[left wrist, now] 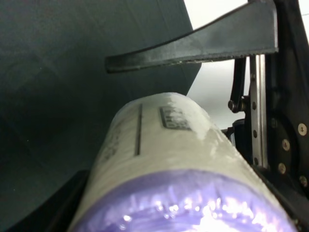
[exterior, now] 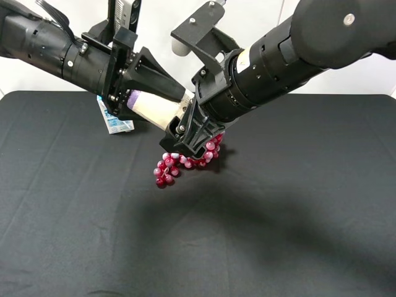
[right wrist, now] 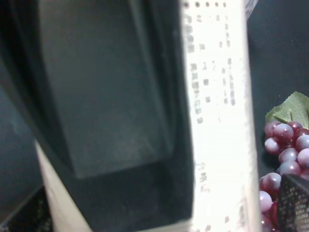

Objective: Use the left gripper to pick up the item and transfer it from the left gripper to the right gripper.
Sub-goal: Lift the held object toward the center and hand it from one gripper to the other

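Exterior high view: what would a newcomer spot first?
The cream cylinder hangs in mid-air at upper middle, spanning the left gripper and right gripper. Below the right gripper, red grapes lie on the black table. A small carton peeks out behind the left gripper.

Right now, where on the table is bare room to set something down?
Free: the table in front of the grape bunch, and to its right. Crowded: far centre-left, around the carton, container, left pincer and right pincer.

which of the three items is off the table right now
The cream-white cylinder, up between the left gripper and right gripper; the drink carton and grape bunch lie on the table.
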### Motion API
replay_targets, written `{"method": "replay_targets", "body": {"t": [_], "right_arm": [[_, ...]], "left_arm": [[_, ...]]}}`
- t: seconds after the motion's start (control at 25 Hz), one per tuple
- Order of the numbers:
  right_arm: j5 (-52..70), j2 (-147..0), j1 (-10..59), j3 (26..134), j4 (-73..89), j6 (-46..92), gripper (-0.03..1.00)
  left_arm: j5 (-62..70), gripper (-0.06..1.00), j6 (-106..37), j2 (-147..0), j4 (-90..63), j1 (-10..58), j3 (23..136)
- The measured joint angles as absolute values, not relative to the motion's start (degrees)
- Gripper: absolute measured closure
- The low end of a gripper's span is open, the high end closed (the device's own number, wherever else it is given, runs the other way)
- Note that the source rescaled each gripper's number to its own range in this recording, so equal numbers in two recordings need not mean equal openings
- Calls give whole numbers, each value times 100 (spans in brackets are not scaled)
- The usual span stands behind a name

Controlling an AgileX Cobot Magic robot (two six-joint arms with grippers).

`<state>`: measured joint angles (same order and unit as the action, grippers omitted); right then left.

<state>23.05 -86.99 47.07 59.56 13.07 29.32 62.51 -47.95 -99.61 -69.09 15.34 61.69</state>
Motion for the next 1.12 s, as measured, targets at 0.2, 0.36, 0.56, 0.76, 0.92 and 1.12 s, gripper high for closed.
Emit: {"method": "replay_targets", "body": {"t": [0.2,0.36,0.56,0.76,0.92,1.12], "right_arm": [[2361,-8699,4712,5956,1338,3201,86],[2361,-8699,4712,5956,1370,3272,86],[2361,-8699,4712,5956,1383,3278,87],[2385,-8735,4712,5956,1383,3278,87],[2496,-8735,4712,5956,1383,3278,88],[2520,-8735,4712,5956,1394,3298,88]], "left_arm": [[6255,93,-4846,-9961,-6938,1534,6169],[6254,93,-4852,-9961,-6932,1534,6169],[6244,93,-4852,-9961,-6926,1534,6169],[6124,89,-4839,-9961,-6846,1560,6169],[5918,22,-4770,-9961,-6854,1564,6169],[5919,1,-4763,-9961,-6859,1564,6169]]}}
